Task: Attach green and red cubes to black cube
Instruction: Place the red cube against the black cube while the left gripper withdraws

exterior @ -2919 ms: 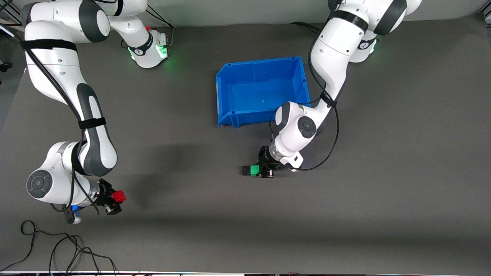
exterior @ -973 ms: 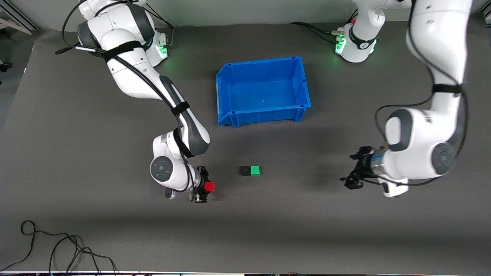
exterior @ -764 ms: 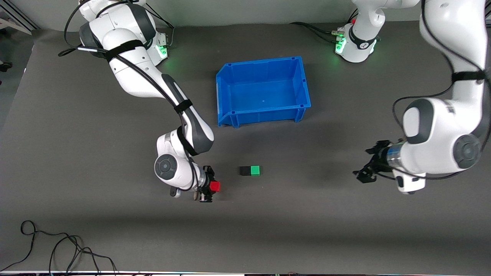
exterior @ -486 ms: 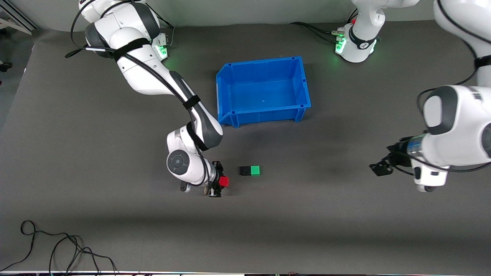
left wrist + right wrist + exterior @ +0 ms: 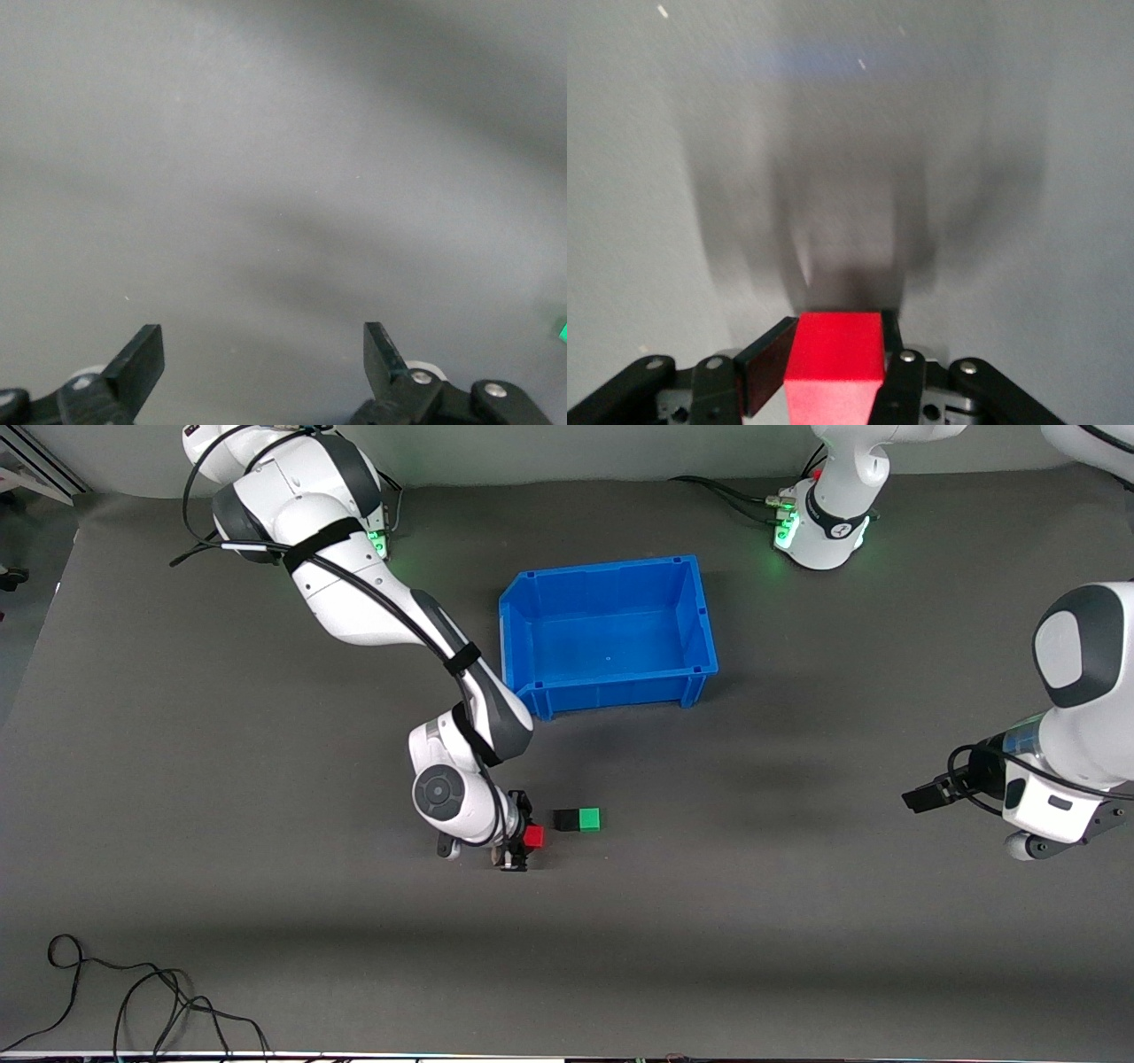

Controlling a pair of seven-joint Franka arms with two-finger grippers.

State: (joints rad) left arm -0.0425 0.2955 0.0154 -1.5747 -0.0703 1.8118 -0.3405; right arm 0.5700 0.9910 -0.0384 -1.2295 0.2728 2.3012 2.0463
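The black cube (image 5: 564, 819) and the green cube (image 5: 588, 819) lie joined side by side on the dark mat, the green one toward the left arm's end. My right gripper (image 5: 528, 837) is shut on the red cube (image 5: 533, 836), low over the mat just beside the black cube, a small gap apart. In the right wrist view the red cube (image 5: 837, 359) sits between the black fingers (image 5: 764, 365). My left gripper (image 5: 921, 797) is open and empty over bare mat toward the left arm's end; its wrist view shows only mat between the fingertips (image 5: 142, 359).
An open blue bin (image 5: 700, 624) stands on the mat farther from the front camera than the cubes. A black cable (image 5: 133, 1001) lies coiled at the near edge toward the right arm's end.
My right gripper has carried the red cube across the mat to just beside the black cube. My left gripper let go of the green cube and has drawn away toward the left arm's end.
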